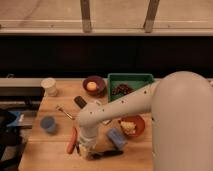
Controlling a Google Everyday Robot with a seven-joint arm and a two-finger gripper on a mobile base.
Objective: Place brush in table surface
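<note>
The brush (107,153), slim with a glossy black handle, lies low over the front of the wooden table surface (55,155), its pale head end toward my gripper. My gripper (86,149) hangs at the end of the white arm (125,107), right at the brush's left end and just right of the orange carrot (73,140). Whether the gripper holds the brush or only touches it is hidden by the wrist.
A short black block (80,101) and a metal utensil (64,111) lie behind the gripper. A blue cup (48,124) stands left, a white cup (49,86) back left. A brown bowl (93,85), green tray (131,80), orange plate (132,126) and blue object (116,138) sit nearby.
</note>
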